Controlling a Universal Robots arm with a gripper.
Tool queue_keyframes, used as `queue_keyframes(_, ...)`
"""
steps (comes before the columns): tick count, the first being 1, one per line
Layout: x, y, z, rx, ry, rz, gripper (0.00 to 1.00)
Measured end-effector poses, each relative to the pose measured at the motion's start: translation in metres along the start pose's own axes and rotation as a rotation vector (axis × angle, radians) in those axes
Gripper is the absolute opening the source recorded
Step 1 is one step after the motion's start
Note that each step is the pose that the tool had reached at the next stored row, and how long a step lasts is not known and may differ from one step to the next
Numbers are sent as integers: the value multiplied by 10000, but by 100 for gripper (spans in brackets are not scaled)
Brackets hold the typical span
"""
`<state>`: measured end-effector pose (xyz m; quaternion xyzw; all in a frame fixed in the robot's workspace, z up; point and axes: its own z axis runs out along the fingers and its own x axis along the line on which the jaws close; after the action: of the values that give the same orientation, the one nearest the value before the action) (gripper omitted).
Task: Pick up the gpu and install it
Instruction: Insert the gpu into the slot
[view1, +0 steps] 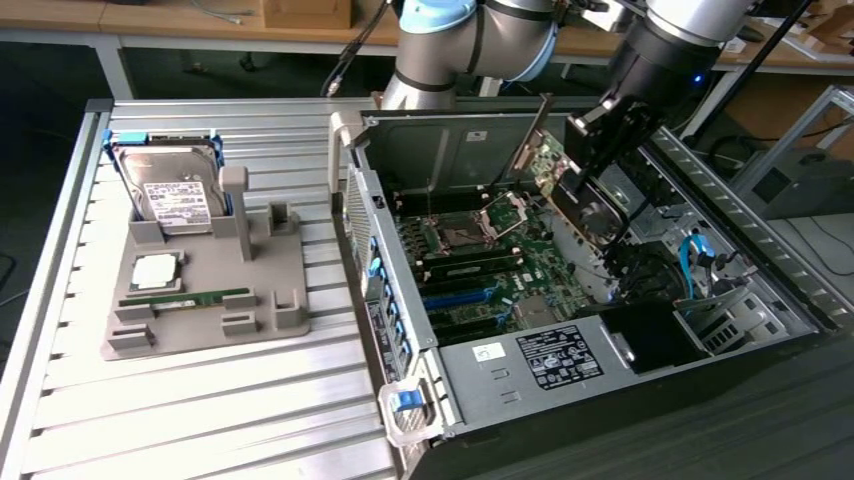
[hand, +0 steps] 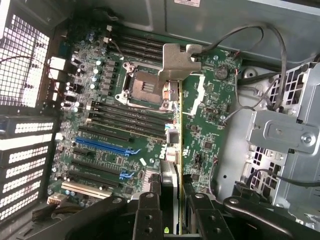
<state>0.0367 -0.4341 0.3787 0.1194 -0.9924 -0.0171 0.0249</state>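
Observation:
The gpu (view1: 577, 195), a green card with a dark face and a thin silver bracket, hangs on edge over the open computer case (view1: 400, 300). My gripper (view1: 598, 140) is shut on its upper end. In the wrist view the gpu (hand: 176, 107) runs edge-on from my gripper (hand: 173, 212) out to its silver bracket (hand: 177, 60). It is held above the green motherboard (hand: 210, 115), apart from the board, with the black fingers (hand: 149, 212) clamped on both faces. The blue expansion slot (hand: 105, 145) and the black slots lie beside the card.
A grey fixture tray (view1: 274, 320) on the slatted table at the exterior view's left holds a silver hard drive (view1: 174, 190), a processor (view1: 154, 270) and a green memory stick (view1: 187, 298). Inside the case are a metal drive cage (hand: 280, 130), loose cables (hand: 250, 35) and a black power supply (view1: 654, 335).

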Motion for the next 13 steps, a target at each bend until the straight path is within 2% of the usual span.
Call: queue_keyframes(13, 0, 0, 0, 21, 18, -458, 27)
